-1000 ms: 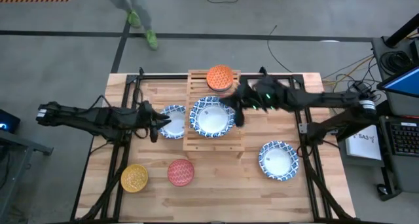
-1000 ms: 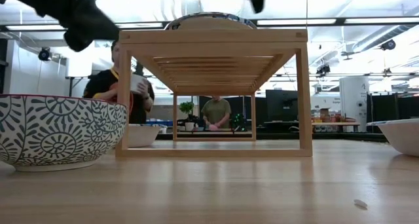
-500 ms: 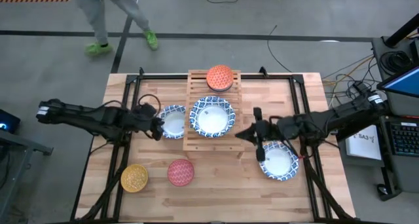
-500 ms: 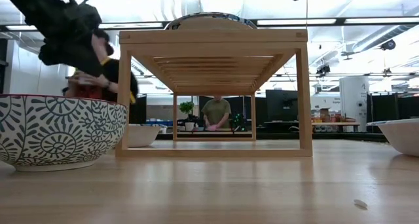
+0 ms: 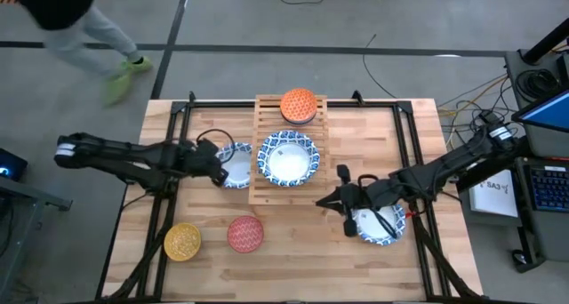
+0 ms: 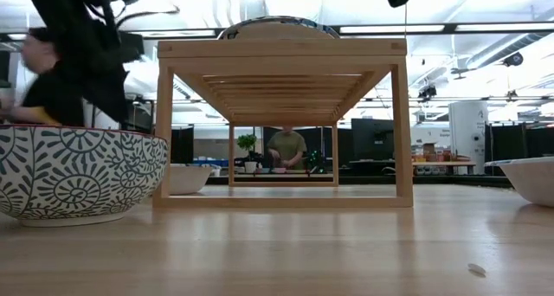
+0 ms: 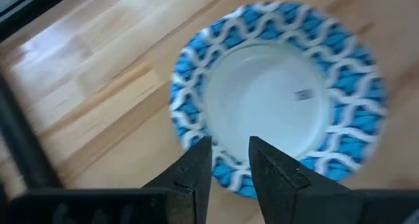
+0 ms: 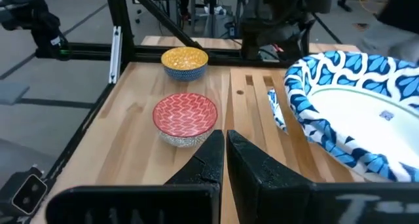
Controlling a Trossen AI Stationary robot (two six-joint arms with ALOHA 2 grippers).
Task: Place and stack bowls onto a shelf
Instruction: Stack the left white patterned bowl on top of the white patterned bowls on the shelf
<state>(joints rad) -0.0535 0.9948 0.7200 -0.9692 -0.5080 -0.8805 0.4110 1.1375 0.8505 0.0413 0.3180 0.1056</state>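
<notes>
The slatted wooden shelf (image 5: 267, 194) stands mid-table. On it sit an orange bowl (image 5: 299, 106) at its far end and a wide blue-rimmed bowl (image 5: 287, 156) in the middle. A second wide bowl (image 5: 238, 164) rests on the table left of the shelf. My left gripper (image 5: 220, 172) tips down over that bowl's left rim (image 7: 196, 129), open, fingers (image 7: 196, 160) well above the rim. A third wide bowl (image 5: 380, 222) lies at the right. My right gripper (image 5: 327, 200) hangs shut beside it, by the shelf's near right corner. Yellow (image 5: 182, 242) and red (image 5: 245, 234) bowls sit near left.
In the low view the red bowl's patterned wall (image 6: 78, 175) fills the near left, and the shelf's legs (image 6: 402, 127) frame the middle. Black frame rails (image 5: 178, 135) run along both table sides. A person walks on the floor beyond the far left corner (image 5: 80, 24).
My right gripper has swung from over the shelf's far right, beside the orange bowl, toward the near edge and down, to the wide bowl at the right. My left gripper has tipped steeply downward and sunk a little over the left wide bowl. A person has walked leftward behind the table.
</notes>
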